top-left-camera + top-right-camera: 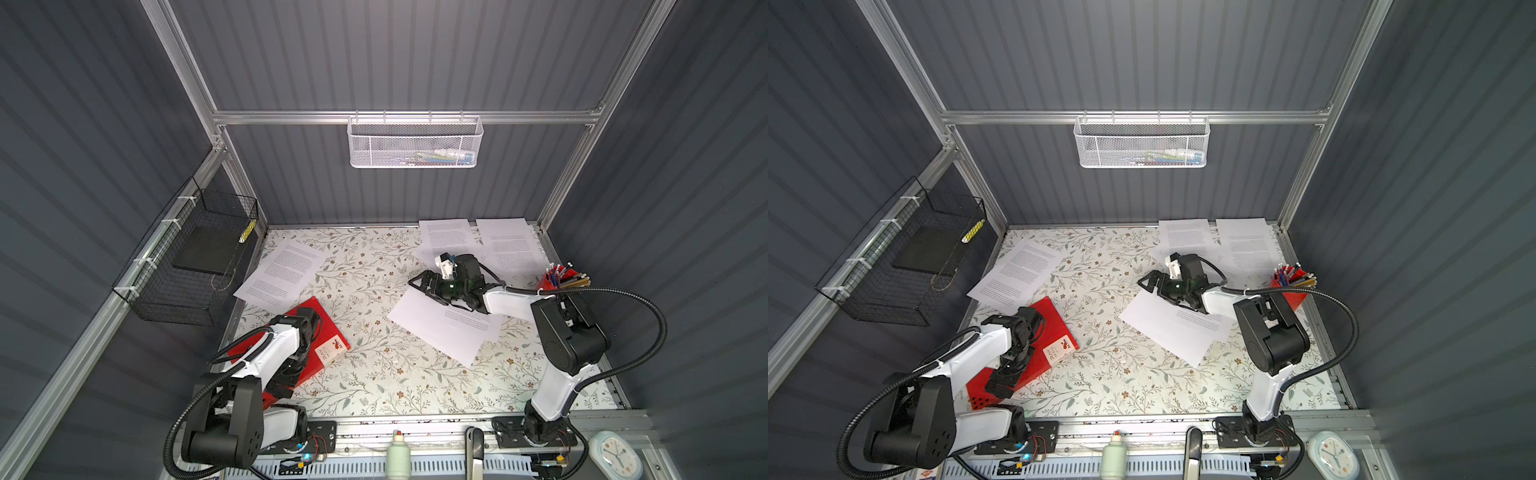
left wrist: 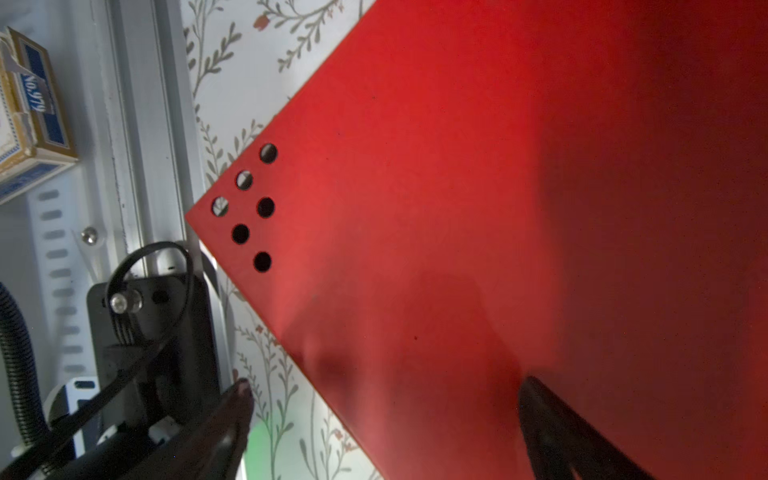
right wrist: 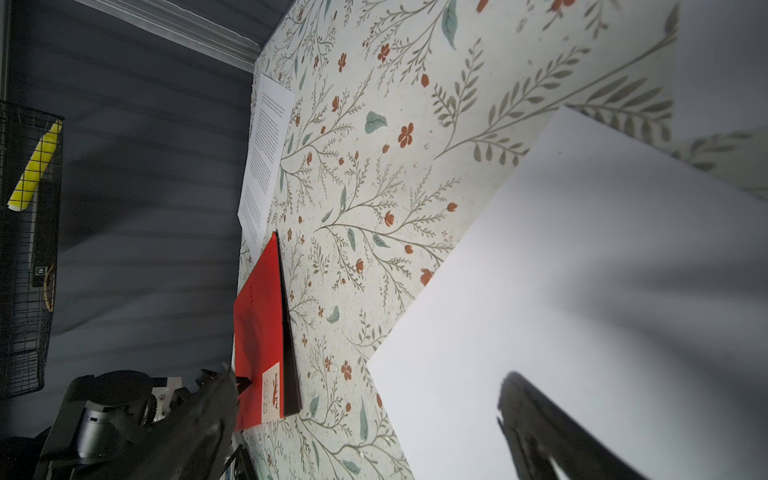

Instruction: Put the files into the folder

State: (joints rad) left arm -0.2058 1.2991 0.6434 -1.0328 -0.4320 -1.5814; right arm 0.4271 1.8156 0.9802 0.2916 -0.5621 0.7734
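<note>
White flowered cloth covers the counter (image 1: pixel 376 376), the biggest thing we see. Several paper sheets with black text lie loose on it. The left sheet (image 1: pixel 282 274) is near the far left edge, the back sheets (image 1: pixel 446 239) are in the far right corner, and the middle sheet (image 1: pixel 440 328) is right of the centre. A folder (image 1: pixel 328 328) lies red side up at the near left, just beside the left sheet.

Our left claw (image 2: pixel 386 395) hangs over the near corner of the folder with its jaws wide apart, and it holds nothing. Our right claw (image 3: pixel 370 374) is also spread wide and empty, at the far edge of the middle sheet. It does not touch the paper.
</note>
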